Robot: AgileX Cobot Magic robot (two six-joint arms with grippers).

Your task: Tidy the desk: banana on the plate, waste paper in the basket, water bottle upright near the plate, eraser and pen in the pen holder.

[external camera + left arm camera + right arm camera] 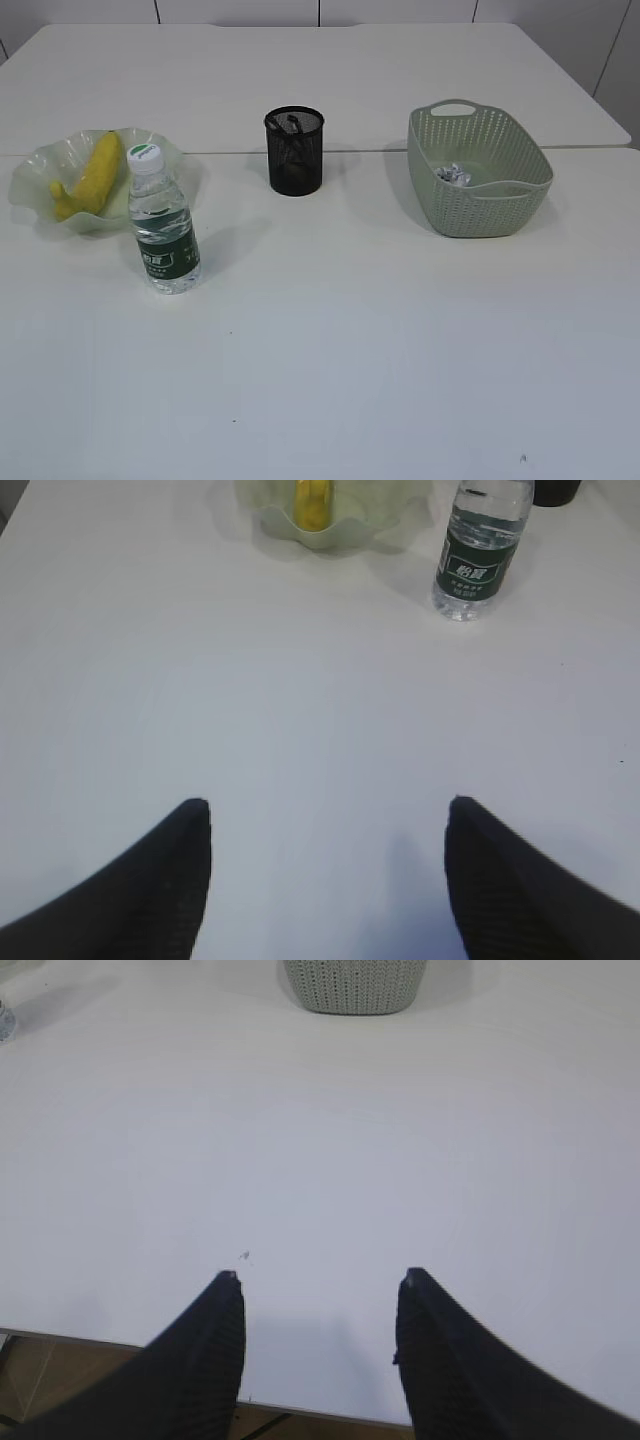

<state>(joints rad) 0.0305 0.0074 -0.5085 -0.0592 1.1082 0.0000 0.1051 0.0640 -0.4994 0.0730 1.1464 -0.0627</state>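
The yellow banana (pixel 95 175) lies on the pale green wavy plate (pixel 40 165) at the left; the left wrist view shows this banana (pixel 312 502) and plate (pixel 340 530) too. A water bottle (pixel 163 225) with a dark green label stands upright just right of the plate, seen also as the bottle (pixel 478 550) in the left wrist view. The black mesh pen holder (pixel 294 150) stands mid-table with dark items inside; eraser and pen cannot be told apart. Crumpled waste paper (pixel 453 176) lies in the green basket (pixel 478 205). My left gripper (pixel 328 808) and right gripper (pixel 320 1278) are open and empty, out of the exterior view.
The white desk's near edge (pixel 300 1405) runs right under my right gripper, with floor beyond. The basket's base (pixel 355 985) shows at the top of the right wrist view. A seam (pixel 360 150) crosses the table behind the objects.
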